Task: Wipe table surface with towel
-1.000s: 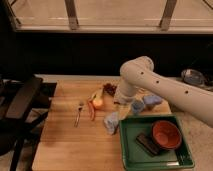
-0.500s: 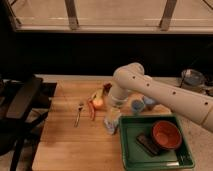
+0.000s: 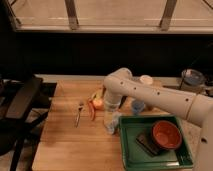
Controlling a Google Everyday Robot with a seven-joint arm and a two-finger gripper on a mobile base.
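Observation:
A crumpled pale blue towel (image 3: 115, 125) lies on the wooden table (image 3: 65, 145), just left of the green tray. My white arm reaches in from the right and bends downward. The gripper (image 3: 111, 114) points down directly over the towel, well above its top. The towel's upper part is hidden behind the gripper.
A green tray (image 3: 129, 156) holds a red bowl (image 3: 166, 134) and a dark sponge (image 3: 146, 142). A fork (image 3: 79, 113), an orange vegetable (image 3: 91, 109) and a round fruit (image 3: 98, 103) lie left of the gripper. A blue cup (image 3: 137, 106), white cup (image 3: 146, 80) and grey bowl (image 3: 192, 78) stand behind. A black chair (image 3: 20, 105) stands at left.
My arm has swung left and lowered, bringing the gripper from above the blue cup's area down to above the towel. The towel and the other objects have not moved.

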